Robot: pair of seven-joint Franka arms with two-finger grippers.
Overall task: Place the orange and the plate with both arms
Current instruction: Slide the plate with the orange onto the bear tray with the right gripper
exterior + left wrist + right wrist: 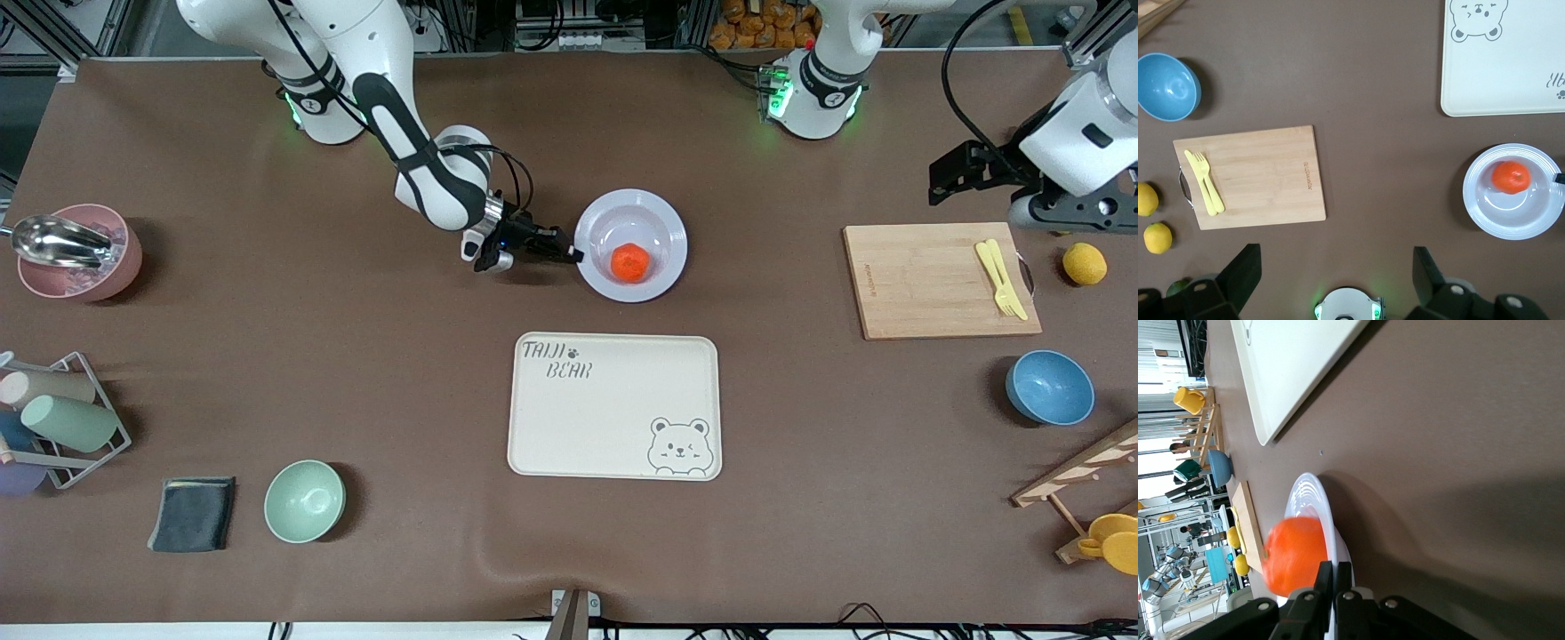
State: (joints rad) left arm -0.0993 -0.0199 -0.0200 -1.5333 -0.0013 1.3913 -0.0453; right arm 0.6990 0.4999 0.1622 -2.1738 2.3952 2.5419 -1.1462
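Fingers of the right claw (573, 255) are pinched narrow on the rim of the plate (670, 233), at the edge facing the right arm's end of the bench (356, 356). The orange (629, 262) sits in the plate's well, close beside those fingertips. Nearer the front camera than the plate lies a cream tray (613, 406) printed with a bear, apart from it. The left claw (1331, 280) waits high with its fingers spread wide, over the bench toward the left arm's end, near a wooden cutting board (941, 280) carrying a yellow fork (1002, 277). A blue bowl (1050, 388) sits nearer the camera than the board.
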